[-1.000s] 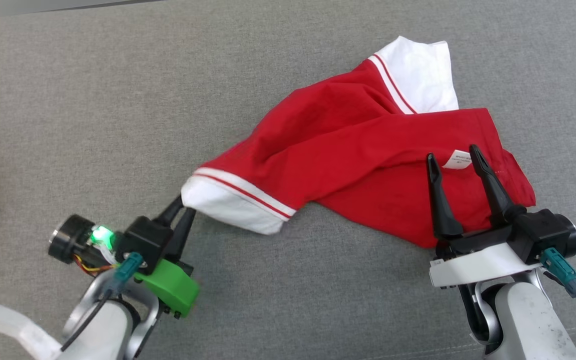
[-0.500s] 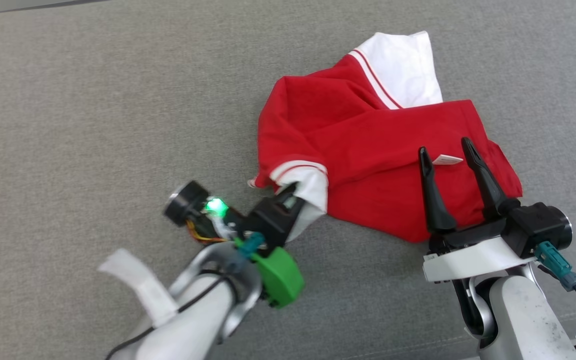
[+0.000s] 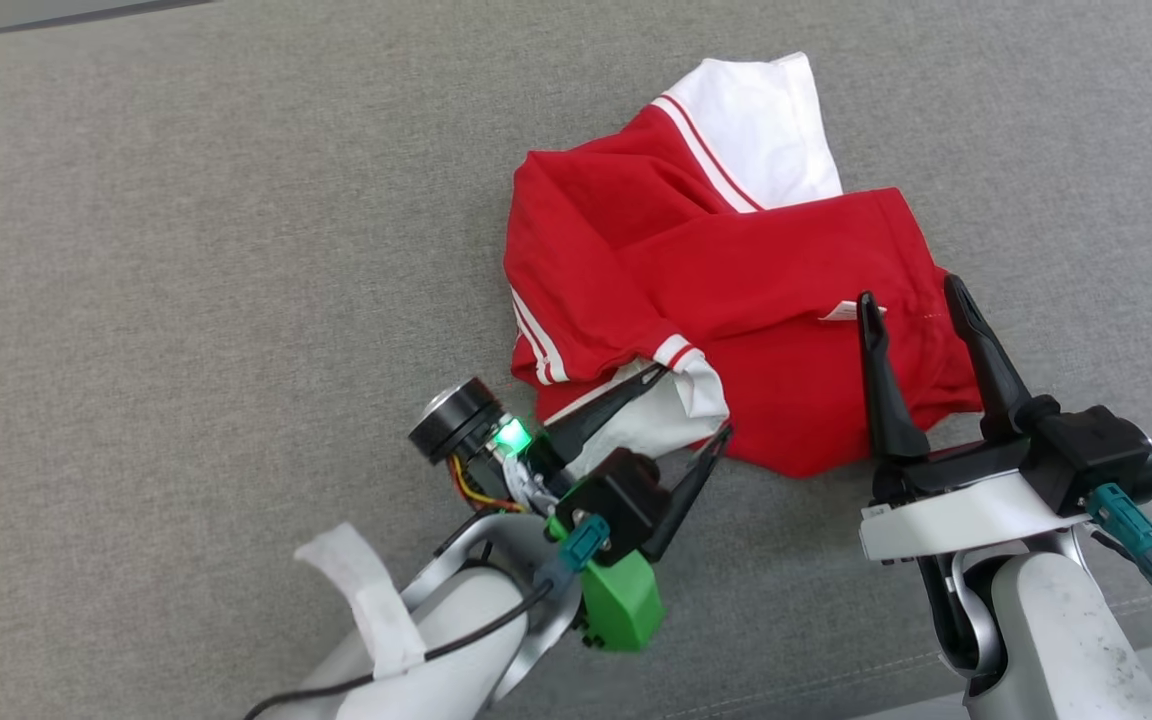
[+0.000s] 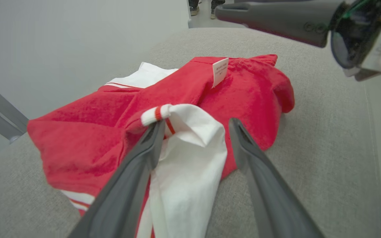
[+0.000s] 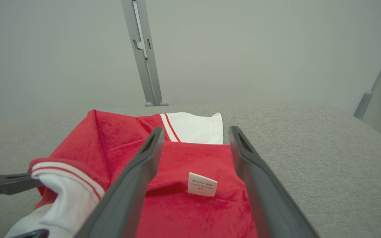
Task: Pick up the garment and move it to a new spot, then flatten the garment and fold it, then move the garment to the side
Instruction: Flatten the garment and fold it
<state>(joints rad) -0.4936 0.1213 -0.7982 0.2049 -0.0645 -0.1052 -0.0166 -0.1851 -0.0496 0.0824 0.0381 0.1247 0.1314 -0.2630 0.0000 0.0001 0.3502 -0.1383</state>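
The garment [image 3: 736,290] is a red shirt with white, red-striped sleeves, bunched on the grey padded surface. My left gripper [image 3: 694,400] stands open at its near edge. One white sleeve [image 4: 190,148] lies loose between the jaws and leans on the left finger [image 4: 144,155]. My right gripper [image 3: 911,292] hovers open over the shirt's right part, just above a small white label [image 5: 202,184], with nothing in it. The other white sleeve [image 3: 756,130] lies at the far side. The right wrist view has the garment [image 5: 190,158] between my right gripper's [image 5: 196,129] fingers.
The grey padded surface [image 3: 186,250] spreads wide to the left and near side of the shirt. Its far edge runs along the top left of the head view. A metal post [image 5: 144,53] stands behind it against a pale wall.
My left gripper carried the white sleeve rightward onto the shirt's body, then opened and let it go. The right gripper stayed open over the shirt.
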